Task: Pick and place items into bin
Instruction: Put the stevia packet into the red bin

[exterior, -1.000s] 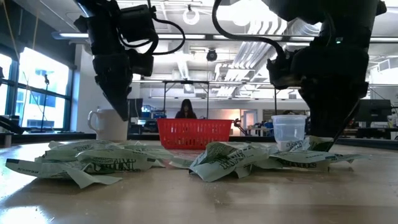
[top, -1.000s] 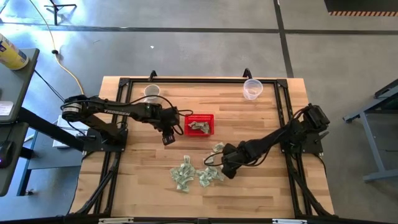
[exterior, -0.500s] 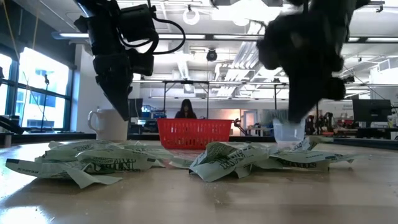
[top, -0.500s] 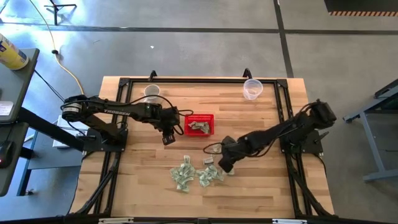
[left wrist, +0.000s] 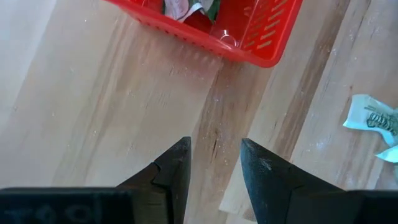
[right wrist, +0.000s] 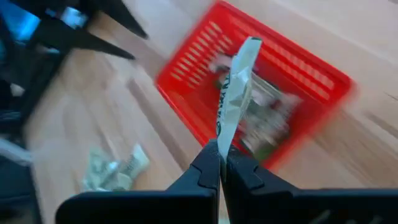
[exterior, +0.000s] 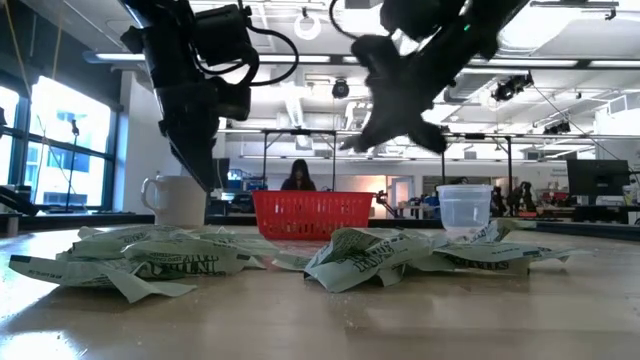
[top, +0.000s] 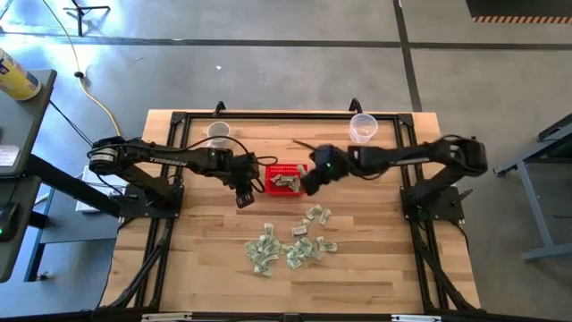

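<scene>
The red basket (top: 286, 179) stands mid-table with a few wrapper pieces (top: 284, 182) inside. Several pale green-and-white wrappers (top: 286, 248) lie on the wood nearer the front edge, and one (top: 315, 215) lies closer to the basket. My right gripper (top: 313, 182) is over the basket's right edge, raised well above the table in the low view (exterior: 372, 125). It is shut on one wrapper (right wrist: 236, 87). My left gripper (top: 243, 195) hangs open and empty just left of the basket, which also shows in the left wrist view (left wrist: 249, 37). My right gripper pinches one end of the wrapper (right wrist: 222, 135) between its two shut fingers. The rest of the crumpled strip sticks out beyond the fingertips. The wrapper is lifted clear, above the open red basket (right wrist: 261, 106).
A white mug (exterior: 180, 200) stands at the far left and a clear plastic cup (top: 362, 128) at the far right. A loose wrapper (left wrist: 373, 121) lies near my left gripper. Black frame rails run along the table's sides.
My right gripper has risen from the wrapper pile near the front and swung toward the far-left, to the basket's right edge. It carries one wrapper lifted clear of the table. The other wrappers stay where they were.
</scene>
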